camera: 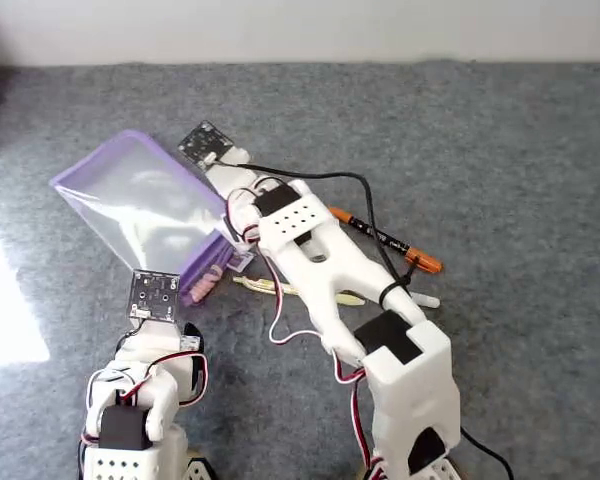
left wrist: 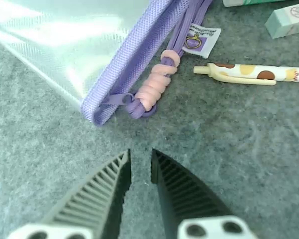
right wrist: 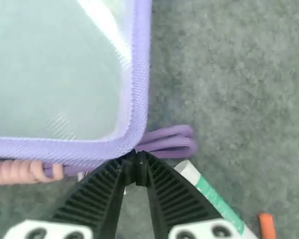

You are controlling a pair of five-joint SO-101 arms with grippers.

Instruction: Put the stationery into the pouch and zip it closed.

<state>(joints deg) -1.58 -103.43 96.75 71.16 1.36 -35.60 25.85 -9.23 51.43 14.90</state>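
pouch (camera: 140,205): translucent with purple trim, flat on the grey table (camera: 500,130).
right gripper (right wrist: 136,160): clenched on the pouch's purple trim at a corner.
left gripper (left wrist: 140,154): released, narrow gap, holding nothing; over bare table near the pouch corner with the pink coiled cord (left wrist: 154,84).
pen (left wrist: 244,73): spotted, on the table beside the pouch, outside it.
marker (camera: 385,238): orange-ended, on the table, partly under the right arm.
eraser (left wrist: 289,20): near the pen.
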